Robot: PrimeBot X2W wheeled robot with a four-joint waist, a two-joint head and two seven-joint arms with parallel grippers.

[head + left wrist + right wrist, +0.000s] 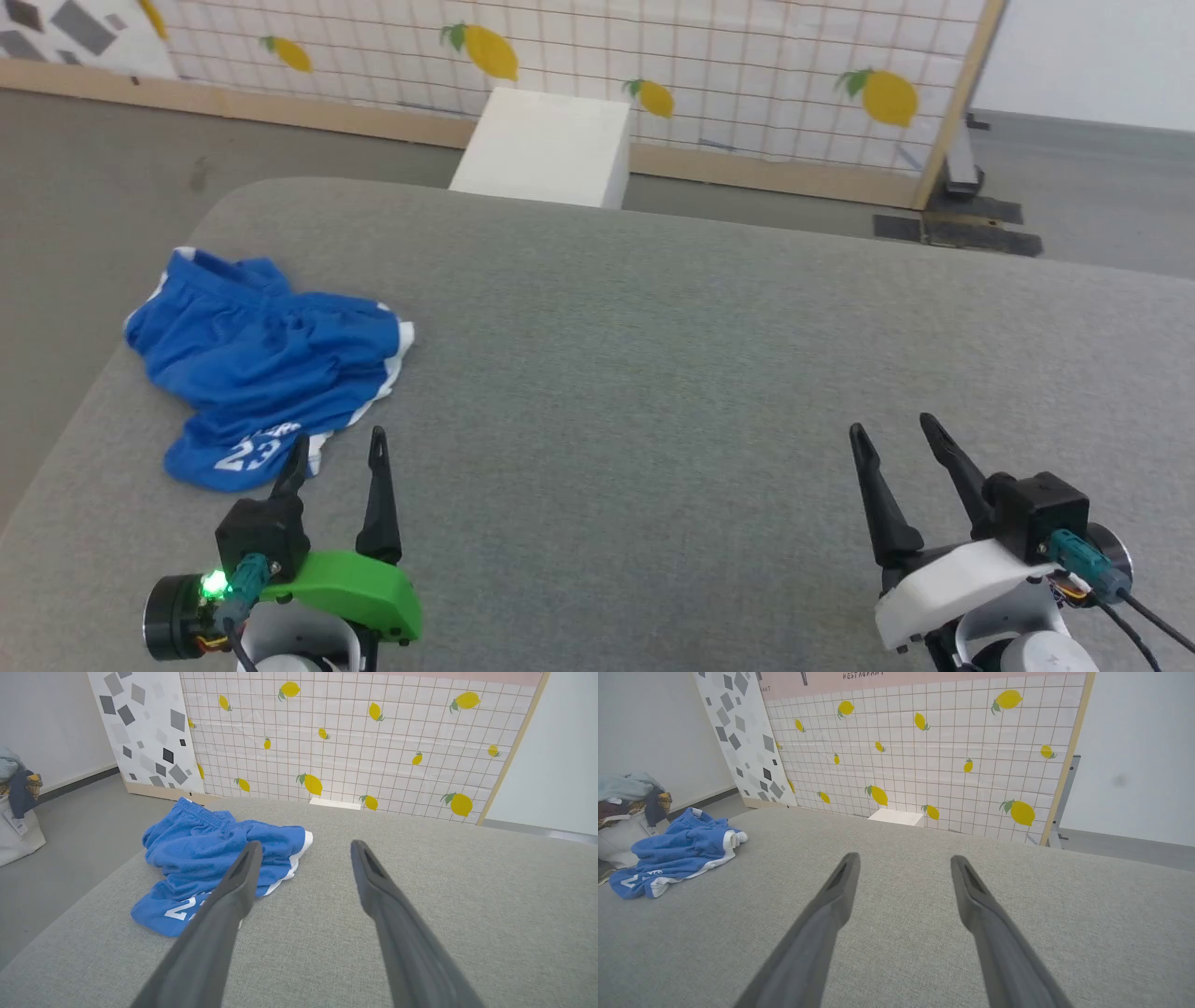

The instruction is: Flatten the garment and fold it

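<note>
Dark fingers of the left gripper point(338, 437) stand spread and empty just beside the garment point(261, 364), likely poised to take its near leg; the right gripper point(890, 425), equally spread and empty, hovers well apart. The garment lies crumpled by the left edge of the grey cloth-covered table point(653, 373), flattening not yet begun

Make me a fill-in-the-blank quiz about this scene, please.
The number printed on the blue shorts is ____.
The left gripper and the right gripper both stand ____.
The shorts lie nearer the ____ gripper.
The tiled backdrop shows yellow ____.
Missing words: 23; open; left; lemons.
</note>
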